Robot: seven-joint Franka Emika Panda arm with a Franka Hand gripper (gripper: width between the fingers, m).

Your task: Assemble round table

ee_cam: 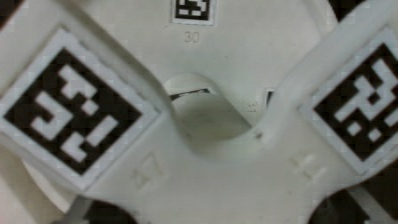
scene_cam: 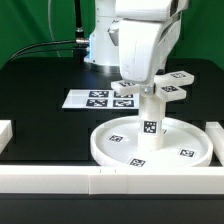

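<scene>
**While parked above the disc: foot at leg top, grip unclear**

Exterior view: noted large white rimmed round plastic disc [scene_cam: 100, 150] lying flat on black surface [scene_cam: 40, 100], just inside long white border rails [scene_cam: 60, 181]. Found short white cylinder leg [scene_cam: 150, 118] upright at disc centre, square tag facing camera. Spotted white cross-shaped plastic foot [scene_cam: 166, 91] at leg top, tagged arms reaching towards exterior view's left and right. Logged white arm's pincer [scene_cam: 143, 82] directly over foot and low on it; fingers hidden, so cannot tell whether wide, narrow or clamped. Behind, thin flat white marker board [scene_cam: 98, 98] on surface.

Wrist view: filled by foot [ee_cam: 205, 140] close up; two large tags, third at frame edge, round recess at centre.
</scene>
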